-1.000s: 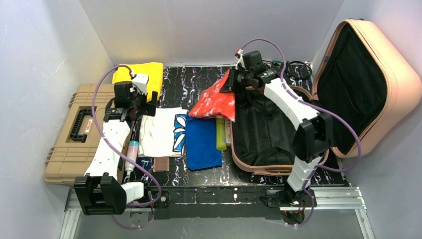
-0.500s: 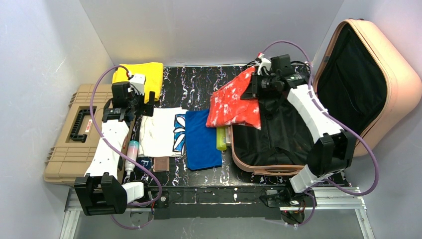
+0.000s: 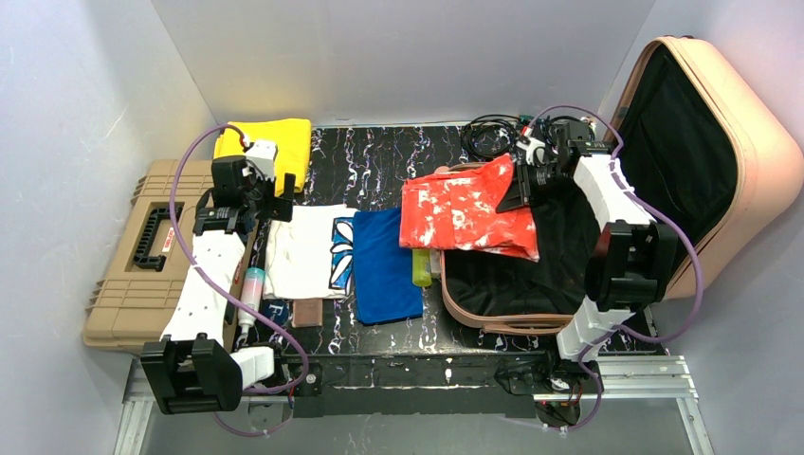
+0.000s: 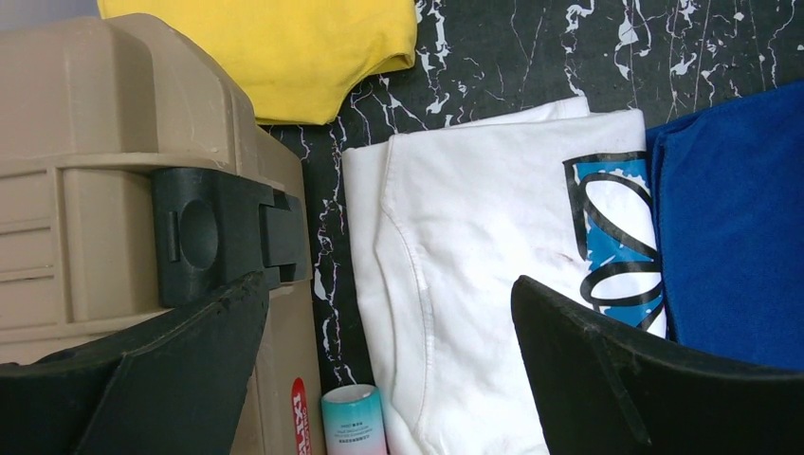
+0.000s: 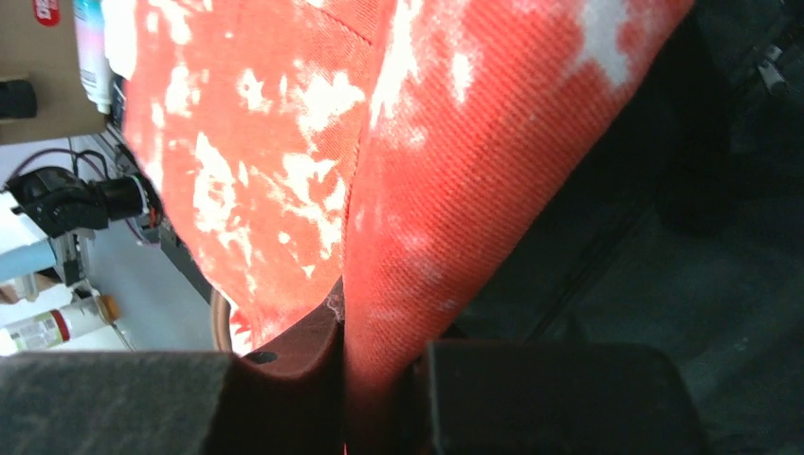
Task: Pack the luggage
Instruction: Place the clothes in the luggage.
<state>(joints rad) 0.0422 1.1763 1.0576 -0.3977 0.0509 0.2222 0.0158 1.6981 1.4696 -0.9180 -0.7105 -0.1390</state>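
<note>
Since one second ago the right arm has swung to the right and has brought the red garment (image 3: 469, 213) with it, from the far-left corner of the luggage (image 3: 763, 142) to above its open base. The left arm has not moved.

The right gripper (image 5: 379, 398) is closed on a fold of this cloth; the wrist view shows the fabric pinched between the two fingers. The left gripper (image 4: 389, 379) stands wide open and holds nothing, above the white T-shirt (image 3: 303, 251) and the edge of the tan toolbox (image 3: 133, 256).

The luggage lies at the right side of the table, base flat with the black lining up, lid raised against the right wall. I judge the shell as stiff, smooth and rather slippery, and bulky for these fingers. To close it later I would take the lid at its rim, not on the rounded face. The garment is light and limp. It hangs from one pinch, and its left part reaches outside the base, so it may drape over the rim when I release it.

From above, the right fingers show at the edge of the cloth, and cloth and arm together cover much of the lining. A yellow-green object (image 3: 420, 265) beside the blue cloth (image 3: 387, 265) is half hidden, and I cannot say what it is. Wheels and logo I cannot make out.
</note>
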